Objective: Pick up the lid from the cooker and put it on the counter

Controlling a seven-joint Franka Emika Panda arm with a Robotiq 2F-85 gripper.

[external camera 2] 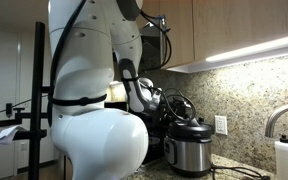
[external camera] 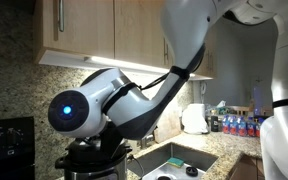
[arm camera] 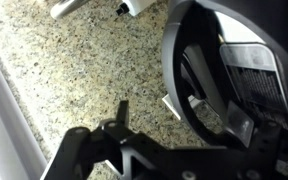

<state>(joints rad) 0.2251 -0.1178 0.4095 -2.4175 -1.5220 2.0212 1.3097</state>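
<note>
My fingers (arm camera: 121, 125) stand apart and empty near the lid (external camera 2: 190, 124), seated on the cooker (external camera 2: 189, 152); I judge I should centre them over its middle, close squarely, then lift straight up.

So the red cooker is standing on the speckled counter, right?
Almost. The cooker is not red. In an exterior view its body is shiny silver metal, with a black top and a black base. The rest is right: it stands on the speckled counter, and the wrist view shows the brown and beige specks close up.
</note>
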